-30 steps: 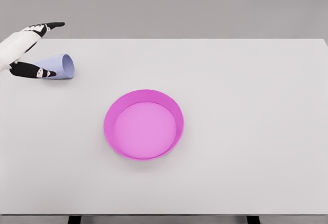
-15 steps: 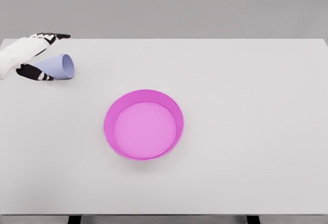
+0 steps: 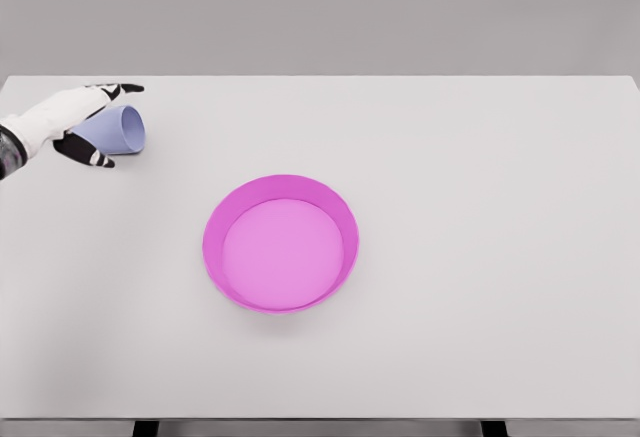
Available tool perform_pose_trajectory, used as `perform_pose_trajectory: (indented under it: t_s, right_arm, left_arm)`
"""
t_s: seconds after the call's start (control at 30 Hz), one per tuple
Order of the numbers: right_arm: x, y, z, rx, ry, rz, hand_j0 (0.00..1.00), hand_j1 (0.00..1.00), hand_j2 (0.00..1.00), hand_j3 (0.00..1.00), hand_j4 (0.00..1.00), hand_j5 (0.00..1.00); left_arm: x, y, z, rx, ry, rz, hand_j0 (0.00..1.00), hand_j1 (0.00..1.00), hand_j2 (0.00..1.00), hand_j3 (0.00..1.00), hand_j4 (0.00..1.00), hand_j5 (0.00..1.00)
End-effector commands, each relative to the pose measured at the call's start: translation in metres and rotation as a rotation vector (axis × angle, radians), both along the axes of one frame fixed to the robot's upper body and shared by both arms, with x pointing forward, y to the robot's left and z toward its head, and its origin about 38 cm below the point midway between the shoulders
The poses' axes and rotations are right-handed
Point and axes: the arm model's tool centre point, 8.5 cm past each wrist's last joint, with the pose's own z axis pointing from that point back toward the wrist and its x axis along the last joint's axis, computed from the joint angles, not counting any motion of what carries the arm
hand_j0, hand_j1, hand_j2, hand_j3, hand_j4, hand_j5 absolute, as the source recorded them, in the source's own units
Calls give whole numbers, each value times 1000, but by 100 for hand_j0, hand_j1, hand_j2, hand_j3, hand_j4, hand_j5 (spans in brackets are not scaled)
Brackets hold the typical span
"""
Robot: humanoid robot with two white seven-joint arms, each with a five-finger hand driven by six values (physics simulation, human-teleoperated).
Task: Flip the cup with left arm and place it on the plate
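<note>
A pale blue cup (image 3: 122,129) lies on its side at the table's far left, its mouth facing right. My left hand (image 3: 118,125) reaches in from the left edge and straddles the cup's closed end. The black-tipped fingers (image 3: 125,88) stretch just behind the cup and the thumb (image 3: 98,158) sits in front of it. The hand looks open, with its fingers spread around the cup rather than pressed on it. The magenta plate (image 3: 211,249) with a raised rim sits near the table's middle, well to the right of the cup. My right arm is out of view.
The white table (image 3: 480,207) runs across the whole view, with its back edge just behind the cup and hand. Two dark table legs show at the bottom edge.
My left hand has dropped toward the table and moved right. Its fingers were already around the cup, a little farther back, and are still open. The cup and plate have not moved.
</note>
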Motion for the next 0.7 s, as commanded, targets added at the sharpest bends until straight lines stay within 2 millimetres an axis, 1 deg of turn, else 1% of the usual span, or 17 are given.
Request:
perform_pose_trajectory:
  t_s: [0.0,0.07,0.17,0.33,0.47,0.57,0.67]
  right_arm:
    - [0,0,0,0,0,0,100,100,100,100,100,100]
    - [0,0,0,0,0,-1,100,100,100,100,100,100]
    - [0,0,0,0,0,0,100,100,100,100,100,100]
    - [0,0,0,0,0,-1,100,100,100,100,100,100]
    - [0,0,0,0,0,0,100,100,100,100,100,100]
    - [0,0,0,0,0,0,100,100,100,100,100,100]
    - [0,0,0,0,0,-1,100,100,100,100,100,100]
  left_arm:
    - [3,1,-8,-2,22,45,100,100,100,100,100,100]
    - [4,0,-7,-5,21,48,100,100,100,100,100,100]
    - [9,7,-4,-1,17,73,100,100,100,100,100,100]
    - [18,3,-16,-21,34,93,100,100,100,100,100,100]
    - [24,6,-20,-11,44,115,100,100,100,100,100,100]
    - [28,5,-24,-9,53,120,100,100,100,100,100,100]
    - [33,9,-23,14,60,130,100,100,100,100,100,100]
